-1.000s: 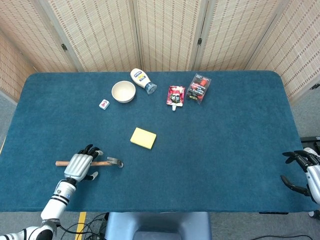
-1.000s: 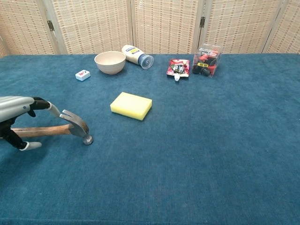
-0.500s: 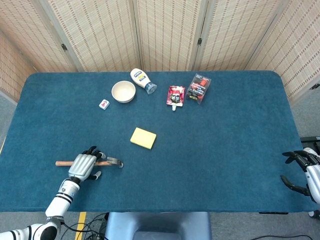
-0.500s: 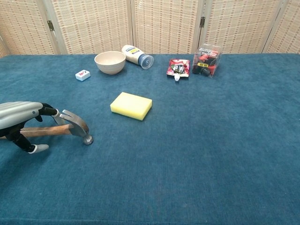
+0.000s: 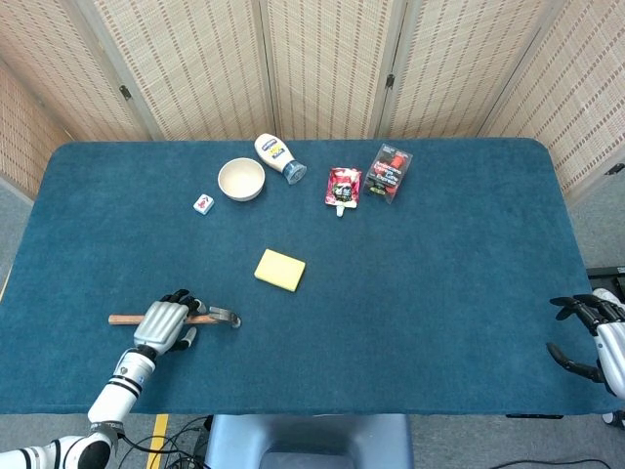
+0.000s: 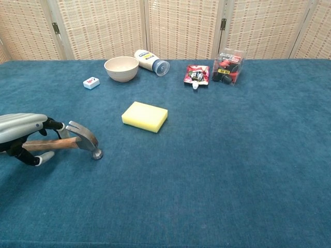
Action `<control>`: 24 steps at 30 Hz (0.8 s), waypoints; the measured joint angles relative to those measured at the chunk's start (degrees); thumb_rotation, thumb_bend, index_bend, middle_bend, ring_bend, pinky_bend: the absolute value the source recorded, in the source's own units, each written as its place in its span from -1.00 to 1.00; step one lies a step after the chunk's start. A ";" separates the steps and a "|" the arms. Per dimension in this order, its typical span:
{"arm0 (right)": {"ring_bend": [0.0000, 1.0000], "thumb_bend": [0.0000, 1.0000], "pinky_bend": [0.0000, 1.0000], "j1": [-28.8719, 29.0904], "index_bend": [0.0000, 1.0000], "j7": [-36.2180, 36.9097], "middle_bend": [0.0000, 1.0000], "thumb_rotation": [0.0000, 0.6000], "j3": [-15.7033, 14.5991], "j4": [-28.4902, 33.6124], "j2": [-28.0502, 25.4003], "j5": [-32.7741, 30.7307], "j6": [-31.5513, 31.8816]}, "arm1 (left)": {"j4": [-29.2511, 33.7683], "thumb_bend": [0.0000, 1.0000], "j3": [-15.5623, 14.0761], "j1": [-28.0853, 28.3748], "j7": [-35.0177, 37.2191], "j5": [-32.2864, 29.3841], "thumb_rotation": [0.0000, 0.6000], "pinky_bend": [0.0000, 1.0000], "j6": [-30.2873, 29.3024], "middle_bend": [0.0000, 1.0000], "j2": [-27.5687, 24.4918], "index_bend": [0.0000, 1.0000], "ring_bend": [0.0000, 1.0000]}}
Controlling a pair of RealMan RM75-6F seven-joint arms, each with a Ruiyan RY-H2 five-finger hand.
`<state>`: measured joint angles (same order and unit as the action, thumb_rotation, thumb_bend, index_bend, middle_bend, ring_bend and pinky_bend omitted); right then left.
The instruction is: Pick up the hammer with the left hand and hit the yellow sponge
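Note:
The hammer (image 5: 223, 317) (image 6: 85, 138) lies on the blue table near the front left, its wooden handle pointing left and its metal head to the right. My left hand (image 5: 164, 322) (image 6: 23, 132) covers the middle of the handle, with its fingers curled over the far side and the thumb drawn in against the near side. The yellow sponge (image 5: 280, 270) (image 6: 145, 116) lies flat, a little beyond and to the right of the hammer head. My right hand (image 5: 596, 332) hangs off the table's right edge with its fingers apart, holding nothing.
Along the back stand a cream bowl (image 5: 241, 180) (image 6: 121, 68), a white bottle on its side (image 5: 279, 157) (image 6: 151, 61), a small white tile (image 5: 203, 203) (image 6: 91, 82), a red pouch (image 5: 343, 186) (image 6: 196, 75) and a clear box (image 5: 390, 172) (image 6: 227, 67).
My left hand's thumb has drawn up against the hammer handle and the fingers have closed around it. The hammer has stayed on the table. My right hand has not moved.

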<state>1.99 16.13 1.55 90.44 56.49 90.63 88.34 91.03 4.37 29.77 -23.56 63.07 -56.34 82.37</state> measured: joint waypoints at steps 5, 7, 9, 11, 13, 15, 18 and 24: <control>-0.51 -0.67 -0.46 0.03 -0.38 -0.36 -0.09 1.00 -0.01 0.29 -0.06 -0.03 -0.17 | -0.54 0.10 -0.25 0.32 0.39 -0.02 1.00 -0.49 0.09 -0.33 0.07 -0.27 -0.67; -0.51 -0.67 -0.46 0.03 -0.38 -0.50 -0.09 1.00 0.00 0.43 -0.08 -0.07 -0.20 | -0.79 0.13 -0.30 0.50 0.57 -0.17 1.00 -0.49 0.28 -0.32 0.09 -0.26 -0.64; -0.51 -0.67 -0.46 0.01 -0.38 -0.67 -0.09 1.00 0.01 0.60 -0.09 -0.13 -0.21 | -0.85 0.18 -0.29 0.60 0.92 -0.38 1.00 -0.49 0.56 -0.29 0.04 -0.24 -0.61; -0.51 -0.67 -0.46 -0.03 -0.38 -0.82 -0.09 1.00 0.00 0.71 -0.09 -0.21 -0.27 | -0.86 0.21 -0.21 0.74 1.67 -0.73 1.00 -0.49 1.11 -0.24 -0.12 -0.20 -0.55; -0.51 -0.67 -0.46 -0.04 -0.38 -0.91 -0.09 1.00 -0.03 0.80 -0.09 -0.29 -0.39 | -1.08 0.25 -0.05 0.89 2.74 -0.89 1.00 -0.47 1.55 -0.16 -0.25 -0.13 -0.44; -0.51 -0.67 -0.46 -0.05 -0.38 -1.04 -0.09 1.00 -0.04 0.94 -0.15 -0.35 -0.46 | -1.48 0.28 0.07 0.95 3.75 -0.78 1.00 -0.38 1.69 -0.06 -0.26 -0.04 -0.32; -0.51 -0.67 -0.46 -0.10 -0.38 -1.22 -0.09 1.00 -0.01 1.20 -0.29 -0.44 -0.43 | -2.77 0.36 0.31 0.92 5.76 0.21 1.00 -0.08 1.47 0.12 -0.05 0.10 -0.18; -0.51 -0.67 -0.46 -0.24 -0.38 -1.58 -0.08 1.00 -0.02 1.75 -0.52 -0.62 -0.45 | -7.03 0.43 0.67 0.52 12.18 4.75 1.00 0.45 -0.15 0.46 0.99 0.34 0.15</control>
<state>1.75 14.55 1.53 92.19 55.97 90.02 87.89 84.00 5.04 30.29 -11.38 67.82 -56.50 83.36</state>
